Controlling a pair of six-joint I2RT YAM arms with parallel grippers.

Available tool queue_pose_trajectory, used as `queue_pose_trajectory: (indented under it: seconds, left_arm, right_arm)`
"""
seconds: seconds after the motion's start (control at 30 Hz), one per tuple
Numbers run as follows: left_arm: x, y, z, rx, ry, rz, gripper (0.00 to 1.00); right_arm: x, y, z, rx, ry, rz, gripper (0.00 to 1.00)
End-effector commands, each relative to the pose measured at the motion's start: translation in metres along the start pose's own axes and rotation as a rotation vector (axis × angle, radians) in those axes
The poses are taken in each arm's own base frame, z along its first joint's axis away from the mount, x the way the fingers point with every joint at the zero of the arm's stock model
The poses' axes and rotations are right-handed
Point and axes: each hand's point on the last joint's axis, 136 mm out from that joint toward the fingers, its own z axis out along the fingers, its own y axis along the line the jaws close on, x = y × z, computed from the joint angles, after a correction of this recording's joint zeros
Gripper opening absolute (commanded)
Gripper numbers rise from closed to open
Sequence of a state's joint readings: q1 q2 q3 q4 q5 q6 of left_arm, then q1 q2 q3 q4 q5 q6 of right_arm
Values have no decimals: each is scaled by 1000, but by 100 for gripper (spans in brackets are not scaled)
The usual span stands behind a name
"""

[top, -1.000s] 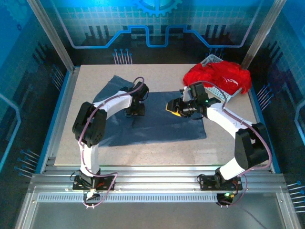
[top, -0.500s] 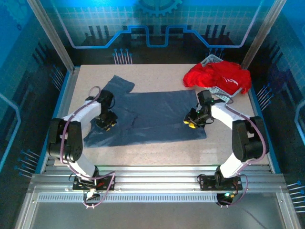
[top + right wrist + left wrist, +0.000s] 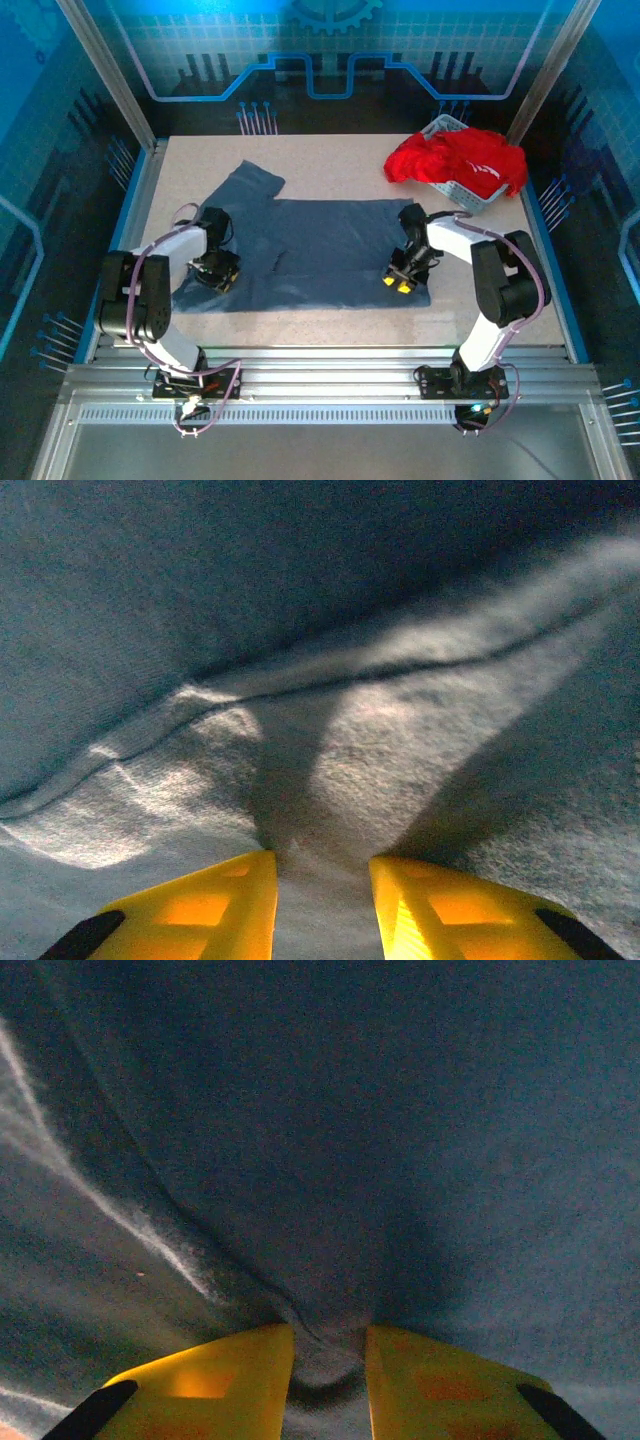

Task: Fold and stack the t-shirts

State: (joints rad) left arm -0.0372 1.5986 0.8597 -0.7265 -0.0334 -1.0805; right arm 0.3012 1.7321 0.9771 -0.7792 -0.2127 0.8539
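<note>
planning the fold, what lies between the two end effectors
The blue shirt, spread flat, runs the whole way from the left end effector to the right end effector. The top view shows it.

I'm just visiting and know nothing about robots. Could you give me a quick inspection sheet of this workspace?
Surface: speckled beige table, bare around the cloth.
Job's things: blue t-shirt spread flat; red t-shirts heaped on the basket.
Clutter: white basket, far right corner.
Grippers: left gripper and right gripper each part open on the blue t-shirt near its front corners.
Cables: purple cables looped along the arms.
Surroundings: blue wall panels, metal frame posts.
</note>
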Motion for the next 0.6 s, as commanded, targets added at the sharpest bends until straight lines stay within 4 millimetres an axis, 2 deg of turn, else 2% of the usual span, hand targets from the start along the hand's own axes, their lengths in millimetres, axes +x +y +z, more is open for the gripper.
queue_pose_trajectory:
  seconds: [0.0, 0.13, 0.3, 0.37, 0.47, 0.57]
  left_arm:
    - [7, 46, 8, -138, 36, -74, 28]
    - [13, 61, 6, -141, 64, -107, 28]
    - [5, 58, -7, -111, 26, -112, 28]
    - [1, 48, -18, -86, 16, -116, 28]
    - [-12, 22, -47, -7, -38, -95, 33]
    - [-34, -17, -83, 101, -126, -36, 40]
  right_arm:
    - [47, -33, 18, 148, 124, 45, 35]
    - [58, -28, 18, 159, 98, 15, 36]
    - [49, -29, 7, 181, 20, 1, 38]
    - [38, -21, -10, 166, -55, -29, 42]
    - [16, -2, -43, 81, -190, -75, 48]
    - [-15, 20, -81, -50, -340, -113, 52]
